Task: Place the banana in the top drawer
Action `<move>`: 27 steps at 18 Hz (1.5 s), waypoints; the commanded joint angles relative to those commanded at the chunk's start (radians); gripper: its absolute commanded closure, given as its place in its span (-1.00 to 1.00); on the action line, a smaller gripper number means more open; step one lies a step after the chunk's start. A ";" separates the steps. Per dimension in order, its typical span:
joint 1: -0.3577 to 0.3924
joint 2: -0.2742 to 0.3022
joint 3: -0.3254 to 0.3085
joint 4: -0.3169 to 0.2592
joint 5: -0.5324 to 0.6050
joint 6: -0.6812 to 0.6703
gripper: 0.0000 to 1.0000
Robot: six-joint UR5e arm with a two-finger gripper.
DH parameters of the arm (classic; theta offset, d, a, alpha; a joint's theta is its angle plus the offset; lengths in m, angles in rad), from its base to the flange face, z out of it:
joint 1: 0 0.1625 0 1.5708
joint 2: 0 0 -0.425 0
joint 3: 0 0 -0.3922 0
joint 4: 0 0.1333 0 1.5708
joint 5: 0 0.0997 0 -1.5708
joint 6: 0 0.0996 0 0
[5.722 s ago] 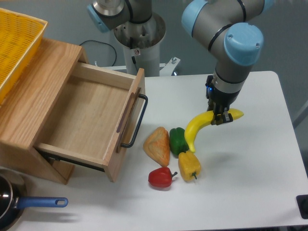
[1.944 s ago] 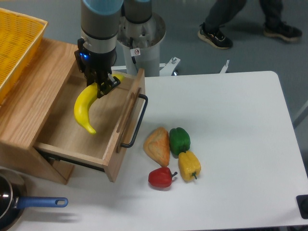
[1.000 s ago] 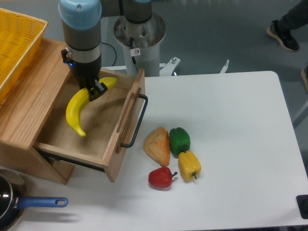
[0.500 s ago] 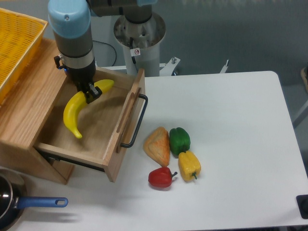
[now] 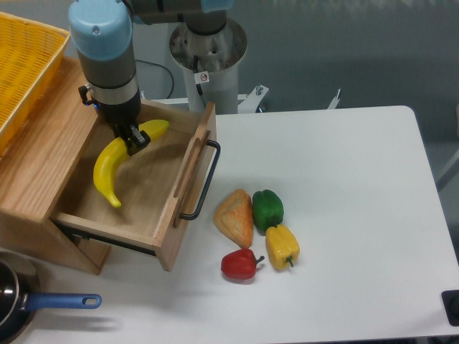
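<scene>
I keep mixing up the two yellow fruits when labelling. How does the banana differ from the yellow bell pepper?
The banana is long and curved; the yellow bell pepper is short and blocky. The banana is held by the end effector over the open top drawer; the pepper lies on the table. Both are yellow.

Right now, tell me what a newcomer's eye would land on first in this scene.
First, the banana, bright yellow, gripped by the gripper inside the open top drawer at the left. Next, the cluster on the white table: a green pepper, a yellow pepper, a red pepper and an orange wedge-shaped item. A yellow mesh basket sits at the upper left.
</scene>
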 joint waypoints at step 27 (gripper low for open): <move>-0.015 -0.020 -0.009 0.023 0.015 0.037 -0.37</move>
